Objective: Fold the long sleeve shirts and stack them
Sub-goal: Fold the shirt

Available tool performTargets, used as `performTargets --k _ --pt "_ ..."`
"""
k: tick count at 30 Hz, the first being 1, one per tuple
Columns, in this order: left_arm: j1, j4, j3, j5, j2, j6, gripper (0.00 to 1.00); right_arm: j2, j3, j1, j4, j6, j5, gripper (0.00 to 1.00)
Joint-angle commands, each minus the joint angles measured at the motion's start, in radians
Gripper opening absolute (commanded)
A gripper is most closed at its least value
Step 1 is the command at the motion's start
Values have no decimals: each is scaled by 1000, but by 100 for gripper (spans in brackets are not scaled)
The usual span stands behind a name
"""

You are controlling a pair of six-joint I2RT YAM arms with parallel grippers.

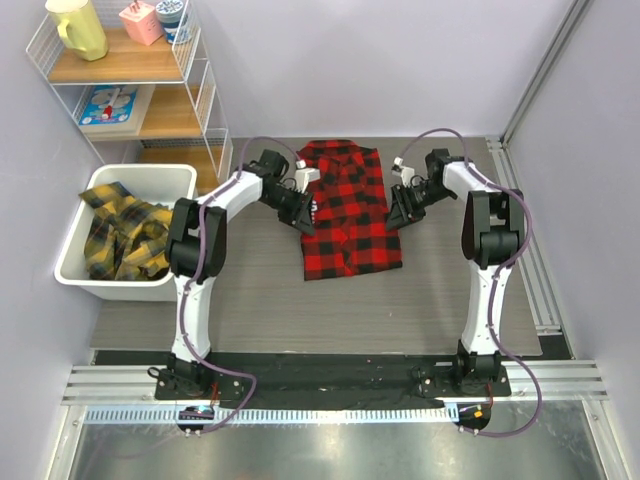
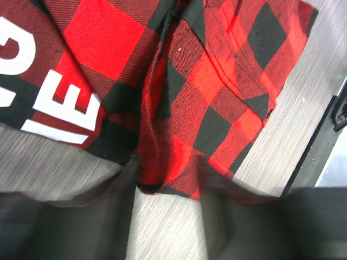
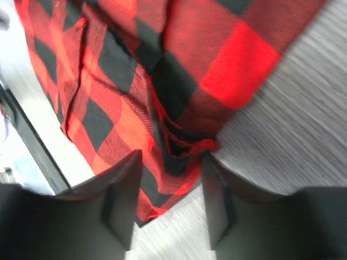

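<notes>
A red-and-black checked long sleeve shirt (image 1: 345,215) lies folded into a rectangle in the middle of the table, collar toward the far side. My left gripper (image 1: 308,212) is at its left edge and my right gripper (image 1: 400,208) at its right edge. In the left wrist view the left gripper (image 2: 168,169) stands open, blurred, with a folded shirt edge (image 2: 162,179) lying between its fingers and white lettering (image 2: 65,105) beside it. In the right wrist view the right gripper (image 3: 171,162) is open astride a bunched edge (image 3: 184,149). Yellow-and-black shirts (image 1: 125,235) lie crumpled in a bin.
The white bin (image 1: 140,172) sits at the table's left edge. A wire shelf (image 1: 190,90) with a yellow jug (image 1: 78,25) and small items stands at the back left. A metal rail (image 1: 520,230) runs along the right side.
</notes>
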Motion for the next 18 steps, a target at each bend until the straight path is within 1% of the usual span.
performTargets --k 1,2,3,5,6,7,8,9,10,11,12,13,14,15,16,17,18 --pt "-7 30 -49 56 -98 34 30 -88 -39 10 -10 -88 -71 27" --pt "-15 30 -69 64 -123 42 25 -134 -74 12 -13 -103 -74 19" --pt "-19 27 -113 68 -149 57 15 -155 -90 16 -41 -132 -82 10" --pt "-39 -2 -153 79 -223 109 9 -223 -130 31 -100 -251 -88 9" --pt "-50 -16 -195 82 -244 129 6 -243 -145 38 -172 -304 -91 9" --pt "-77 -43 -212 85 -269 156 4 -270 -185 44 -206 -423 -90 8" --pt "-93 -98 -232 96 -305 233 3 -319 -208 53 -240 -491 -82 8" --pt "-110 -126 -253 104 -330 264 1 -348 -238 73 -306 -558 -52 8" --pt "-143 -146 -311 104 -354 302 0 -382 -318 84 -324 -691 -29 9" --pt "-162 -170 -347 102 -412 365 0 -413 -366 97 -332 -747 -3 9" --pt "-180 -175 -382 91 -443 403 0 -497 -416 117 -341 -814 22 11" --pt "-217 -178 -466 79 -473 430 1 -539 -515 127 -335 -898 59 12" --pt "-232 -174 -501 65 -531 472 1 -591 -560 136 -329 -940 70 15" --pt "-249 -178 -541 56 -557 489 2 -678 -602 165 -319 -973 83 19" --pt "-278 -174 -599 50 -588 499 2 -730 -674 180 -312 -994 103 20" --pt "-292 -163 -635 41 -638 500 2 -779 -708 197 -305 -1034 106 20" --pt "-307 -134 -661 32 -669 497 2 -874 -740 231 -276 -1042 113 20"
